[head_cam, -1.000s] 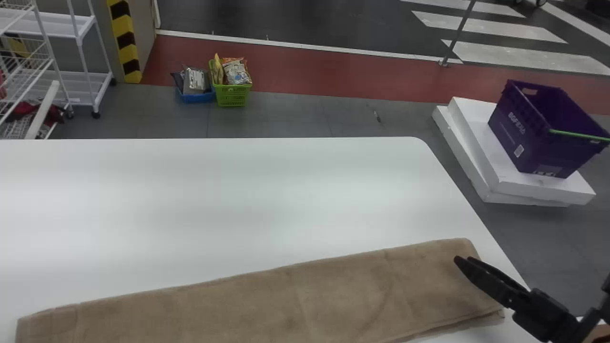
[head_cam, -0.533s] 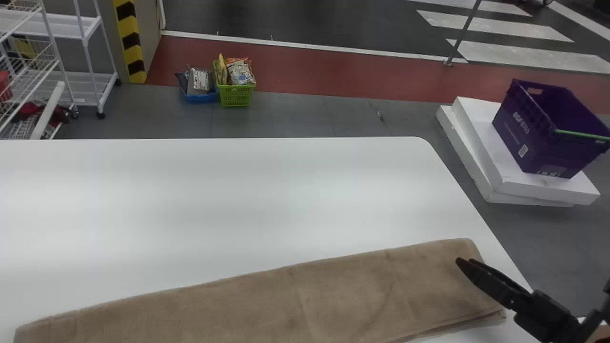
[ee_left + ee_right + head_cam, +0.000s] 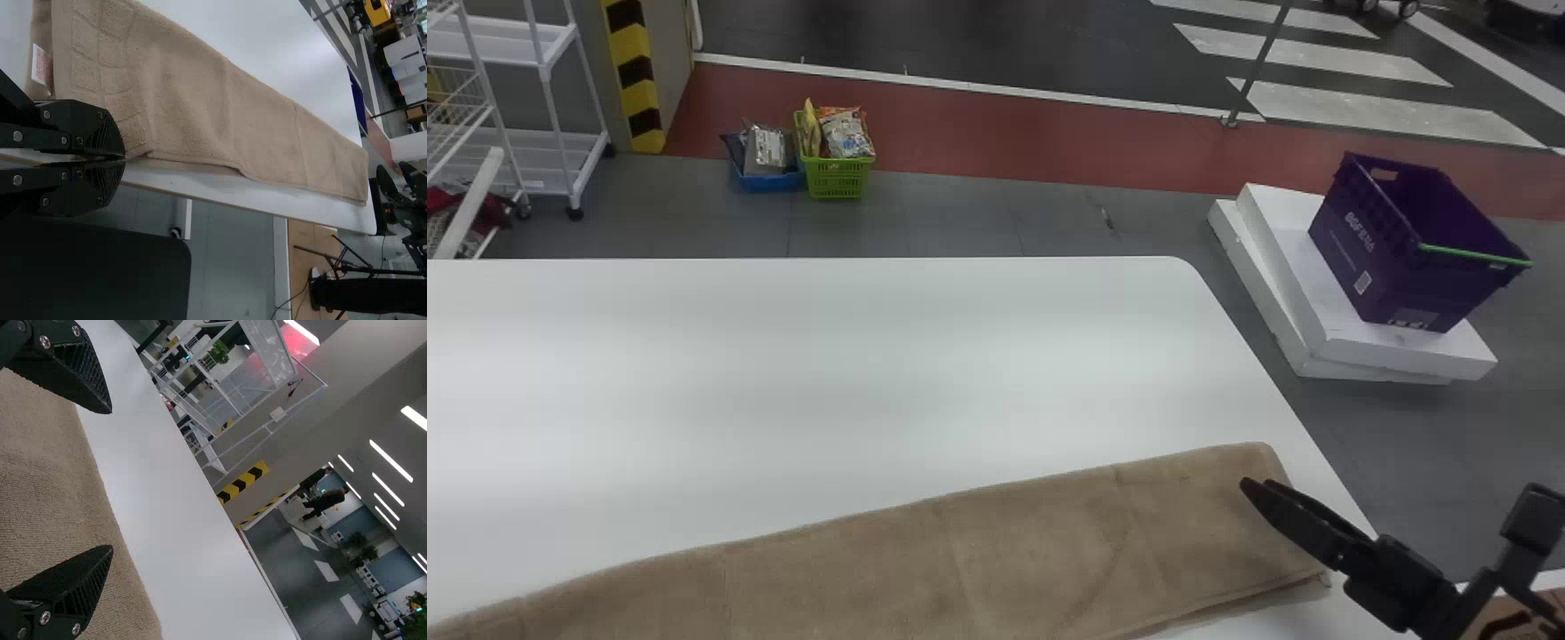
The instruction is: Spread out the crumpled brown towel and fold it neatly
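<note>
White desk [image 3: 827,373] fills most of the foreground. Brown towel [image 3: 960,560] lies on it as a long folded strip, slanting along the robot's side to near the right edge. White slabs [image 3: 1387,348] stacked on the floor right of the desk, purple crate [image 3: 1405,276] on top. Right pincer [image 3: 1258,484]: wide, at the towel's right end. Left pincer [image 3: 125,159]: narrow, tips together at the towel's edge; can't tell if cloth is pinched. Small white tag [image 3: 41,65] on the towel, near left pincer.
</note>
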### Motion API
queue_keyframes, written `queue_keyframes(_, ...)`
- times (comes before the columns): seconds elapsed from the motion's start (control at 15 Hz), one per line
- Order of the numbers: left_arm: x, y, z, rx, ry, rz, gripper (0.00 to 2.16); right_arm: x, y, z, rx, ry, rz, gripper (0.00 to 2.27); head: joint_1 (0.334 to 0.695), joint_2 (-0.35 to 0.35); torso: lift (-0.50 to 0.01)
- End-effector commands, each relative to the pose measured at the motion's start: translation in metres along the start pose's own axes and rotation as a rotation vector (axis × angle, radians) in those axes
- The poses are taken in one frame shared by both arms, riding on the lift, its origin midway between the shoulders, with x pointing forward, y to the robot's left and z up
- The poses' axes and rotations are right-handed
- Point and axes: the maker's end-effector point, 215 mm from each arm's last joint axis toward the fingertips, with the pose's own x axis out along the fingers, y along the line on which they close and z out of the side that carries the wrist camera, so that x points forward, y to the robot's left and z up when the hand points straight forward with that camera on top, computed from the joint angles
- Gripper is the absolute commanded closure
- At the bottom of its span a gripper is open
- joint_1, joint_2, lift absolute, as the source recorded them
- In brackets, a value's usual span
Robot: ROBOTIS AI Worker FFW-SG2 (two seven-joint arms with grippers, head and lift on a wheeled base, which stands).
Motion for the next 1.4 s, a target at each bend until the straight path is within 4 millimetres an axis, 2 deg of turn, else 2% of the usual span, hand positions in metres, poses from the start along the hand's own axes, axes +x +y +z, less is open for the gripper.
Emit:
queue_keyframes(0.0,0.006,0.0,-0.004,-0.007,0.003,-0.005,1.06,-0.001,-0.001,0.0,0.001,-0.001,-0.001,0.08,0.695,-0.276,-0.128)
queue_keyframes(0.33,0.0,0.012,-0.009,-0.01,0.013,0.028,1.06,-0.001,-0.002,-0.001,0.002,0.001,-0.004,0.08,0.695,-0.278,-0.128)
queue_keyframes(0.53,0.002,0.011,-0.015,-0.023,0.015,0.027,1.06,0.003,0.0,-0.006,-0.004,0.022,-0.001,0.08,0.695,-0.257,-0.128)
queue_keyframes(0.67,0.002,0.012,-0.015,-0.022,0.016,0.027,1.06,0.01,0.005,-0.013,-0.007,0.044,0.011,0.08,0.695,-0.249,-0.128)
queue_keyframes(1.07,0.001,0.013,-0.014,-0.024,0.011,0.032,1.03,0.012,0.03,-0.002,-0.047,0.04,0.041,0.08,0.695,-0.207,-0.128)
queue_keyframes(1.2,-0.001,0.015,-0.011,-0.027,-0.006,0.044,0.3,0.011,0.029,-0.003,-0.045,0.04,0.036,0.08,0.695,-0.199,-0.128)
queue_keyframes(1.27,-0.001,0.016,-0.011,-0.027,-0.008,0.046,0.08,0.01,0.028,-0.003,-0.043,0.04,0.035,0.08,0.695,-0.198,-0.128)
queue_keyframes(1.33,-0.002,0.016,-0.01,-0.026,-0.008,0.048,0.07,0.009,0.027,-0.004,-0.041,0.04,0.032,0.08,0.695,-0.197,-0.128)
